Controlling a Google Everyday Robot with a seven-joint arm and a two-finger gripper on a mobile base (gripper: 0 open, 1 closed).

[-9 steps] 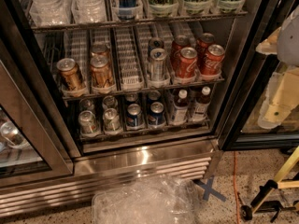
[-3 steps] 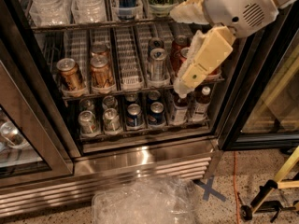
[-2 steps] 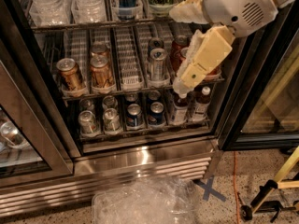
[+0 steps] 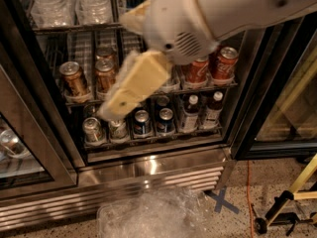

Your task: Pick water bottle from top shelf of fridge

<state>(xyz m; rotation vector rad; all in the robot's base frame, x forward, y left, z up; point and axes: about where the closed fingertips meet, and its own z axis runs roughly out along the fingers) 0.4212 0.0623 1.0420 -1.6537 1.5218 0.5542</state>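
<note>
Gripper (image 4: 124,95): hangs low before the soda cans (image 4: 74,78), fully open; water bottle (image 4: 93,1) upright on top shelf (image 4: 64,29) of fridge (image 4: 148,168), upper left; advise raising, then level approach to its body.

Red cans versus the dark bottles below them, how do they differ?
The red cans are squat with metal tops; the dark bottles are slimmer with white caps. Cans sit one level above the bottles. Both stand upright. The gripper hangs in front of the fridge, to their left.

Soda cans (image 4: 73,78) behind the pincer (image 4: 120,99), small dark-drink bottles (image 4: 213,109), crumpled clear plastic (image 4: 148,214), blue floor cross (image 4: 223,201).
</note>
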